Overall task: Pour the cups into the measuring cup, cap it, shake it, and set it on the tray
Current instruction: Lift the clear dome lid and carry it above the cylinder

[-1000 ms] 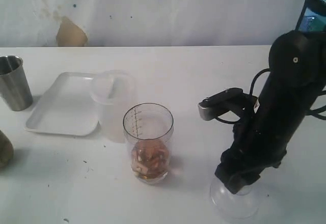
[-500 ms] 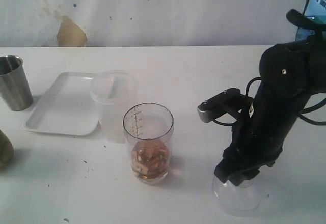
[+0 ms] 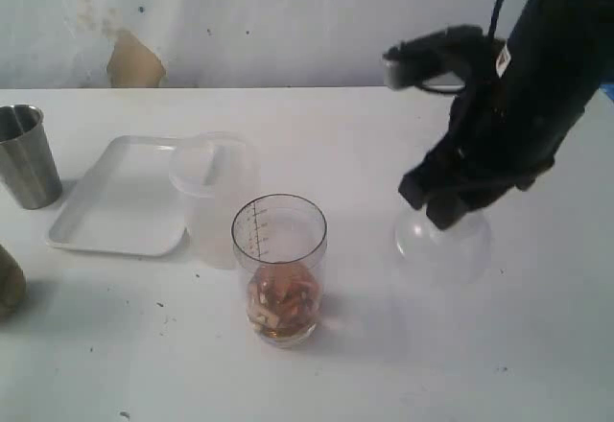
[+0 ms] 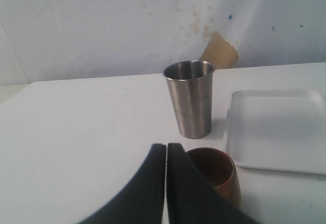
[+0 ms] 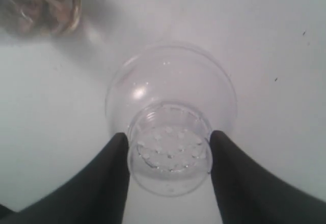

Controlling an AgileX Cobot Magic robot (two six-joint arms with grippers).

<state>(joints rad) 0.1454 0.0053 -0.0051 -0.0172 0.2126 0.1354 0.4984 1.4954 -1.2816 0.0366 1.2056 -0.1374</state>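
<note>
The clear measuring cup (image 3: 279, 269) stands mid-table with brown pieces in its bottom; it also shows in a corner of the right wrist view (image 5: 41, 5). My right gripper (image 3: 446, 209) is shut on the knob of the clear dome cap (image 3: 443, 245), holding it in the air to the right of the measuring cup. In the right wrist view the fingers (image 5: 114, 173) clamp the cap's knob (image 5: 169, 150). The steel tumbler (image 3: 26, 156) stands at far left, the brown cup (image 3: 8, 283) at the left edge. My left gripper (image 4: 166, 147) is shut and empty beside the brown cup (image 4: 216, 173), near the tumbler (image 4: 191, 99). The white tray (image 3: 125, 197) lies left of centre.
A frosted translucent tub (image 3: 213, 197) stands right behind the measuring cup, touching the tray's right end. A brown patch (image 3: 132, 62) marks the wall behind the table. The tray (image 4: 275, 132) lies just beyond the brown cup in the left wrist view.
My right gripper has lifted the cap off the table at the front right and carried it up and back, now level with the measuring cup's rim height. Nothing on the left has moved.
</note>
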